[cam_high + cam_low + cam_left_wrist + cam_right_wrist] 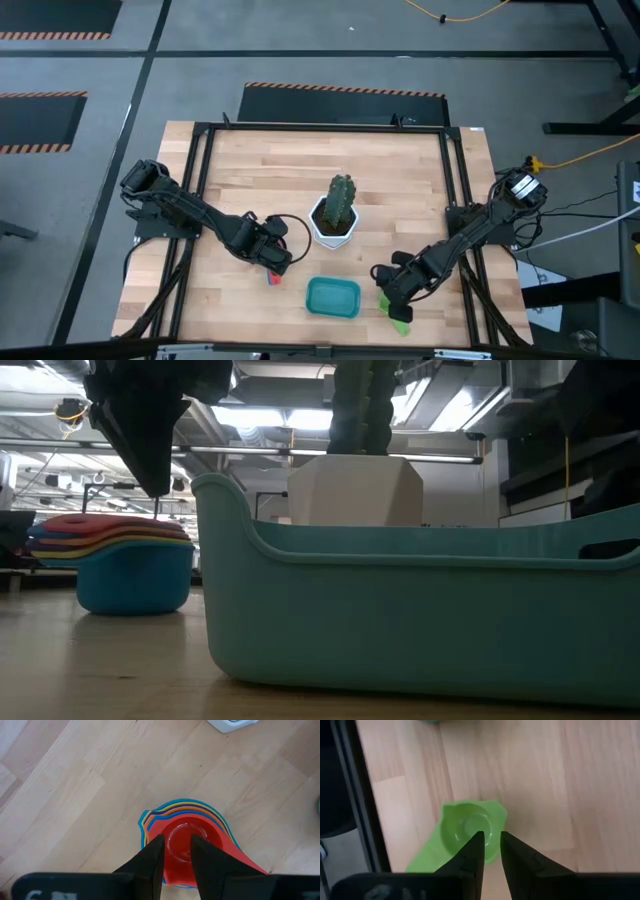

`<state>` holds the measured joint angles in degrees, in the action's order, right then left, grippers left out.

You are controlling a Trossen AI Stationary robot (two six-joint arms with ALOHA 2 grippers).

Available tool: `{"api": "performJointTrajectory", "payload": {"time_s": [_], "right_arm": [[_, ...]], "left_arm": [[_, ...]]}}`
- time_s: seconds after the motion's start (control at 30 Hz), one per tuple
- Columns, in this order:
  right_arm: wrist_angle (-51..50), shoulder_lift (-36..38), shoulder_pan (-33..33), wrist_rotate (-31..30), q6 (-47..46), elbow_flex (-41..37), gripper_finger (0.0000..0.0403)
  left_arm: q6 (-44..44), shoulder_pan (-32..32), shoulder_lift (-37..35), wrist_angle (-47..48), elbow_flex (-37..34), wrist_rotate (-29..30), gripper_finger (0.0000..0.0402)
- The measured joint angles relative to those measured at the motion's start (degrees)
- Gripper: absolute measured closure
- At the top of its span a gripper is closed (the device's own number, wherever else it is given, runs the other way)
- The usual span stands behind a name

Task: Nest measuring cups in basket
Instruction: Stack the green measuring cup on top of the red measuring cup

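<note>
1. Near the table's [230,170] front edge: teal basket [333,297], holding no cups seen from above.
2. From the left wrist only: nested cups [187,837], red innermost, left gripper [177,847] fingers narrow, straddling the red rim.
3. From the right wrist only: green cup [470,832] just right of the basket, right gripper [491,845] narrow over its rim.

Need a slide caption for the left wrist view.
Left gripper hovers over the nested cup stack, red cup on top, on the wooden table.
</note>
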<state>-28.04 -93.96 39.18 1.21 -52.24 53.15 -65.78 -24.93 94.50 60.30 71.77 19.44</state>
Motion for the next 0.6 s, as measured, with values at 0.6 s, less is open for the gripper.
{"api": "performJointTrajectory", "payload": {"time_s": [0.6], "right_arm": [[1.0, -5.8, 0.0, 1.4, 0.0, 0.0, 0.0347]], "left_arm": [[0.0, 0.0, 0.0, 0.0, 0.0, 0.0, 0.0317]]}}
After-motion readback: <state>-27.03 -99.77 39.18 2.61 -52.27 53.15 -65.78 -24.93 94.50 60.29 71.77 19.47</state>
